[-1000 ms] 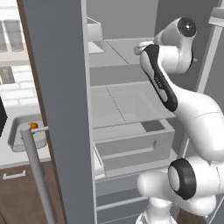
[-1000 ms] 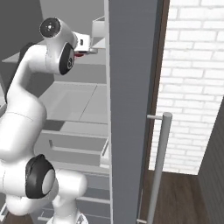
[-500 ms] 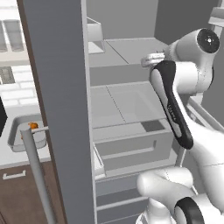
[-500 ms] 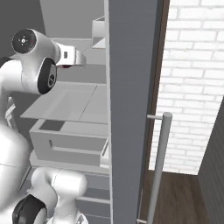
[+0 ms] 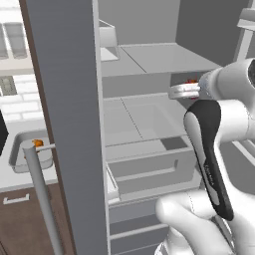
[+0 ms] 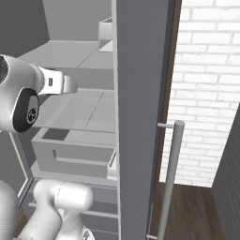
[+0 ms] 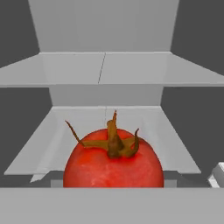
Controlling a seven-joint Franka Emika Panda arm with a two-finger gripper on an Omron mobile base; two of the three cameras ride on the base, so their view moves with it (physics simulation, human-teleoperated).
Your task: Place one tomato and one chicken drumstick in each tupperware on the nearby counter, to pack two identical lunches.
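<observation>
The tomato [image 7: 113, 162] is cut off below, its stem pointing up. Whether the gripper [image 5: 191, 84] grips it, I cannot tell.

The tomato [image 7: 113, 164] is showing a smooth, glossy red skin with a dry, brownish stalk, while the fridge shelves [image 7: 105, 70] around it are looking like flat, matt grey plastic. The door handle [image 6: 169, 178] is gleaming like smooth brushed metal, and the wall [image 6: 206, 89] beside it is showing rough white brick. The cabinet [image 5: 25, 219] under the pale, smooth desk [image 5: 15, 177] is looking like dark brown wood.
</observation>
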